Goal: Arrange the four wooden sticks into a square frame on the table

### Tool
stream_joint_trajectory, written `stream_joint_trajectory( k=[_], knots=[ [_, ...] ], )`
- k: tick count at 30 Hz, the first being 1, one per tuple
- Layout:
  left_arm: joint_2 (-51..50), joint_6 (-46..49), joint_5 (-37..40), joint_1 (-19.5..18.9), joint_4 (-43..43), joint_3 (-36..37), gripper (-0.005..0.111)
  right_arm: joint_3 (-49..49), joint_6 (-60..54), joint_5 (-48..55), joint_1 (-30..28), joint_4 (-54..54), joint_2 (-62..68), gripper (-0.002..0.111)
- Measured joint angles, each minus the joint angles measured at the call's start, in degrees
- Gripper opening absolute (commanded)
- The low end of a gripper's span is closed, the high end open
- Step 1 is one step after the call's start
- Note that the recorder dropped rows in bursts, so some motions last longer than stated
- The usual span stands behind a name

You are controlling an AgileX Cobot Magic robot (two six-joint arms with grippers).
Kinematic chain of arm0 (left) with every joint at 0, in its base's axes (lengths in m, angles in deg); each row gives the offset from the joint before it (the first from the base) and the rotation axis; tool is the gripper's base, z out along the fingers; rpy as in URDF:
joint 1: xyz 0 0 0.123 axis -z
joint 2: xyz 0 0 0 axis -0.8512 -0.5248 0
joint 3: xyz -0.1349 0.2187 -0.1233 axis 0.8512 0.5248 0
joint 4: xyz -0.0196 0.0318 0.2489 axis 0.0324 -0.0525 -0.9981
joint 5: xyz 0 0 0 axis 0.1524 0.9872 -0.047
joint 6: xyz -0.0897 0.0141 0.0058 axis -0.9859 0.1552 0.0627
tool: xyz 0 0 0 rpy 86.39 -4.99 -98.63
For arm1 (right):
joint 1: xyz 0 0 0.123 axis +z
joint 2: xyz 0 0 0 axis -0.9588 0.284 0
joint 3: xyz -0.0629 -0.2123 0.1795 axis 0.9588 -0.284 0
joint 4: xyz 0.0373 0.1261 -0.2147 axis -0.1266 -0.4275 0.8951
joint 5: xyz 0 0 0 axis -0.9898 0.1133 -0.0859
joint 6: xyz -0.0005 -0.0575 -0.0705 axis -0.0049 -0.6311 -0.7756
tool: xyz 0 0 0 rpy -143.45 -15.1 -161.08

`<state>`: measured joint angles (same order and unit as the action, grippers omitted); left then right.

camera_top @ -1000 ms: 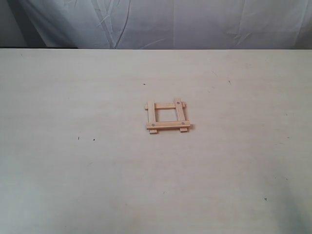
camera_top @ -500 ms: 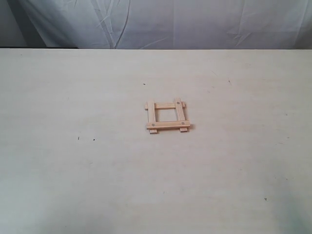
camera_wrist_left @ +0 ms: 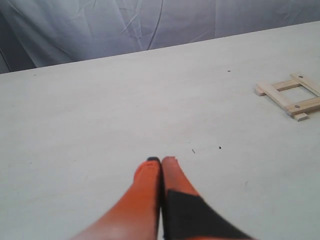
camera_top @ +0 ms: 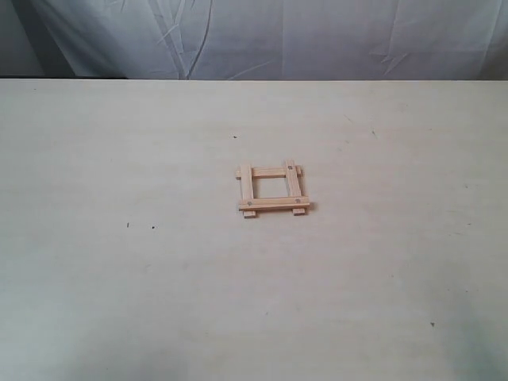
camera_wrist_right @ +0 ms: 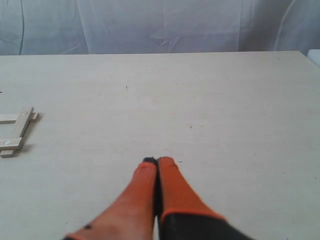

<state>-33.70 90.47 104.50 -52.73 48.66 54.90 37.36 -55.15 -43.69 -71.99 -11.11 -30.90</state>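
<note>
The four wooden sticks lie overlapped as a small square frame (camera_top: 272, 190) near the middle of the table (camera_top: 119, 278), their ends sticking out a little at the corners. The frame also shows in the left wrist view (camera_wrist_left: 290, 95) and partly, cut by the picture edge, in the right wrist view (camera_wrist_right: 15, 131). My left gripper (camera_wrist_left: 161, 161) is shut with nothing in it, well away from the frame. My right gripper (camera_wrist_right: 157, 161) is shut and empty too, also far from the frame. Neither gripper appears in the exterior view.
A wrinkled pale cloth backdrop (camera_top: 262, 36) hangs behind the table's far edge. A few tiny dark specks (camera_top: 128, 225) dot the surface.
</note>
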Motion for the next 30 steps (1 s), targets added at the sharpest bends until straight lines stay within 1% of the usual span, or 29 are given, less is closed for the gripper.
stream_joint_trajectory(
  k=[10, 15, 17, 30],
  knots=[
    [0.0, -0.2, -0.4, -0.3, 0.0, 0.0, 0.0, 0.0, 0.0, 0.0, 0.0, 0.0, 0.0, 0.0],
    [0.0, -0.4, -0.4, -4.2, 0.0, 0.0, 0.0, 0.0, 0.0, 0.0, 0.0, 0.0, 0.0, 0.0],
    [0.0, -0.4, -0.4, -4.9, 0.0, 0.0, 0.0, 0.0, 0.0, 0.0, 0.0, 0.0, 0.0, 0.0],
    [0.0, -0.4, -0.4, -5.1, 0.0, 0.0, 0.0, 0.0, 0.0, 0.0, 0.0, 0.0, 0.0, 0.0]
  ],
)
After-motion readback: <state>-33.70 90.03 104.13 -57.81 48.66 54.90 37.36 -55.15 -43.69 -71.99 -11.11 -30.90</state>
